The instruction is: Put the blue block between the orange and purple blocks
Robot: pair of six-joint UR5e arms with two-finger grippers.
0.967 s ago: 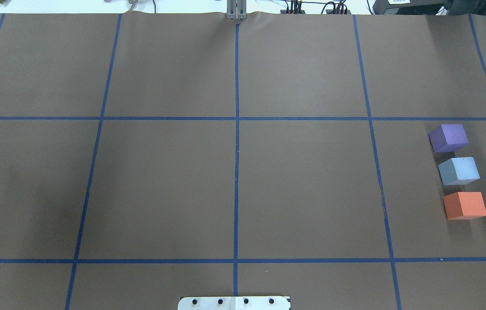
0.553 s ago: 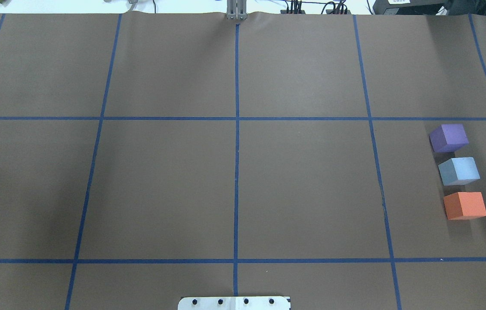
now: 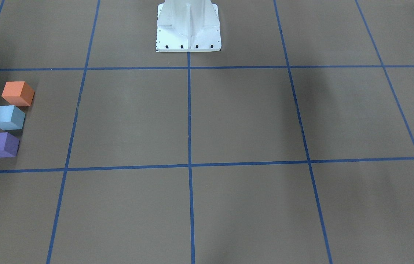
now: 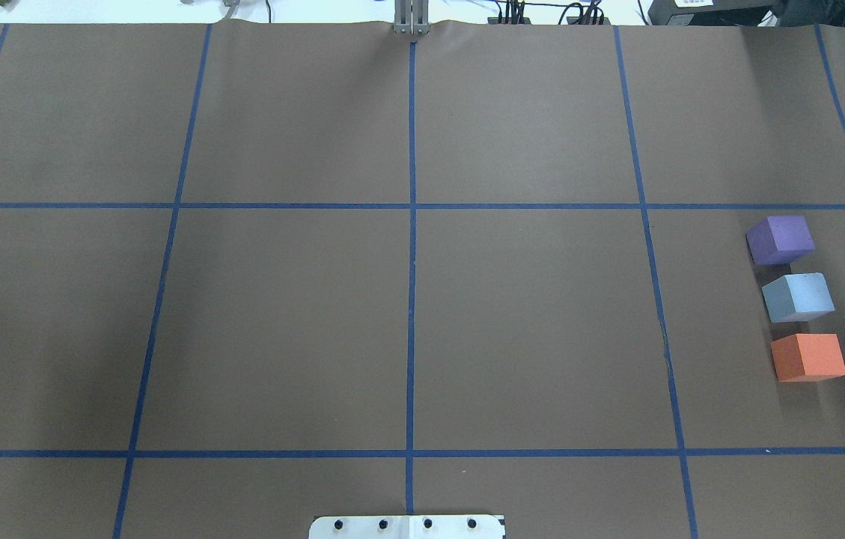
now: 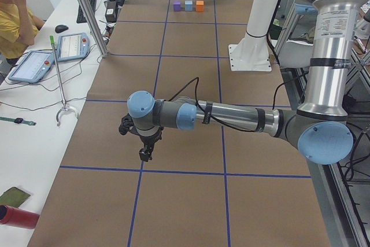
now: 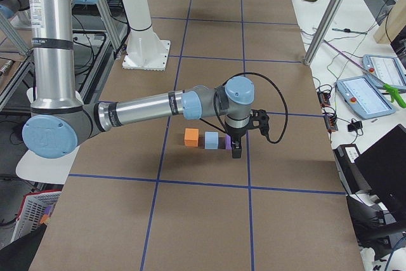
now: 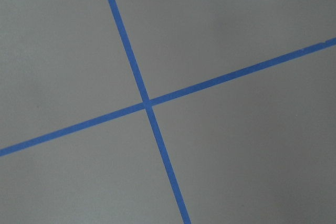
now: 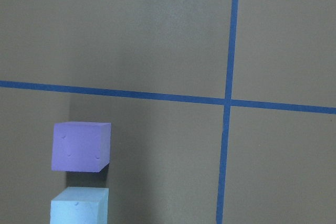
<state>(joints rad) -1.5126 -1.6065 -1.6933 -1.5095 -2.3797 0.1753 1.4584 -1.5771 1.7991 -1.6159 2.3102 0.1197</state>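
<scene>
Blue block: the blue block [image 4: 798, 296] sits on the tabletop [image 4: 280, 314] at the robot's far right, between the purple block [image 4: 780, 239] and the orange block [image 4: 807, 357]. The three stand in a short row with narrow gaps, purple farthest from the robot and orange nearest.
Left end effector: the left end effector [image 5: 143, 154] hangs over a crossing of tape lines at the robot's left end of the tabletop, well apart from the blocks. It shows only in the side view, so whether its fingers are spread or pressed together cannot be told.
Right end effector: the right end effector [image 6: 236, 151] points down just beside the purple block. It too shows only from the side, so its state cannot be told.
Hidden or cut off: in the right-end view the end effector covers part of the purple block. In the right wrist view the blue block is cut by the bottom edge.
Writing: lettering runs along the upright link of the right arm [image 6: 51, 30], too small to read.
Surface: brown paper, marked into large squares by blue tape lines [image 4: 412, 299]. The white base [image 3: 188, 27] is bolted at the robot's edge.
Room: an operator [image 5: 14, 18] in a yellow shirt sits at a white side bench with two pendants [image 5: 72, 46] and loose cables.
</scene>
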